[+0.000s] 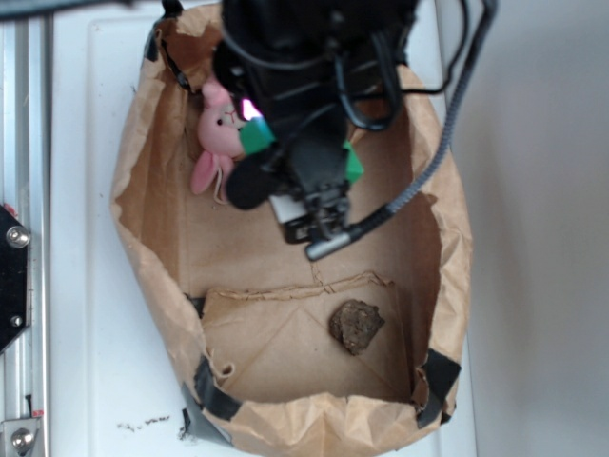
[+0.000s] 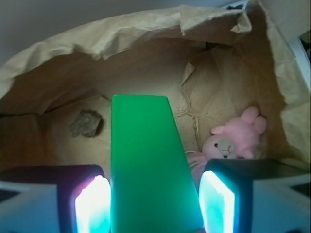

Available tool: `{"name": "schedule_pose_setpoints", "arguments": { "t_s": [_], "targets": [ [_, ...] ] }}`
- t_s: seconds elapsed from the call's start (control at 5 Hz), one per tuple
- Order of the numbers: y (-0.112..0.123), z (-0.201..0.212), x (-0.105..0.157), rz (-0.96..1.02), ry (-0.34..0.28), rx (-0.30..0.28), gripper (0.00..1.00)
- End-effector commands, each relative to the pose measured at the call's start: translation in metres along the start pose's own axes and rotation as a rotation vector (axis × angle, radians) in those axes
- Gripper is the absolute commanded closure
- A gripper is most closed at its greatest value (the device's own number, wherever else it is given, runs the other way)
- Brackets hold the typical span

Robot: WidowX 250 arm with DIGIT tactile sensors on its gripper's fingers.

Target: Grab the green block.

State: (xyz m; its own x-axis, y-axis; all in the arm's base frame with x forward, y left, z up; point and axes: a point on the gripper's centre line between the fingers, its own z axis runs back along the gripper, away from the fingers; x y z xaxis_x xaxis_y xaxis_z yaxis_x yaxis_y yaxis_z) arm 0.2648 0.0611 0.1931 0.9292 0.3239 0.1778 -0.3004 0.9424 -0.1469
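The green block [image 2: 146, 160] is a flat bright-green slab that runs away from the camera between my two lit fingers in the wrist view. My gripper [image 2: 154, 196] is shut on the green block, with a glowing pad against each long side. From the exterior view the black arm [image 1: 304, 105] covers most of the green block [image 1: 257, 136]. Only its two ends show, at the back of the paper bag.
All of this lies inside an open brown paper bag [image 1: 143, 238] with crumpled walls [image 2: 121, 34]. A pink plush bunny [image 1: 219, 133] [image 2: 233, 141] lies right beside the block. A brown lumpy rock [image 1: 356, 327] [image 2: 86, 123] sits apart on the bag floor.
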Motion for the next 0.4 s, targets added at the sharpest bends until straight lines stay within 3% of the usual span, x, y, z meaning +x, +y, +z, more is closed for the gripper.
{"name": "schedule_pose_setpoints", "arguments": {
  "t_s": [0.0,0.2],
  "targets": [
    [0.0134,0.0201,-0.0099,0.007,-0.066,-0.044,1.00],
    [0.0140,0.0181,-0.0131,0.010,-0.107,-0.013,0.50]
  ]
}}
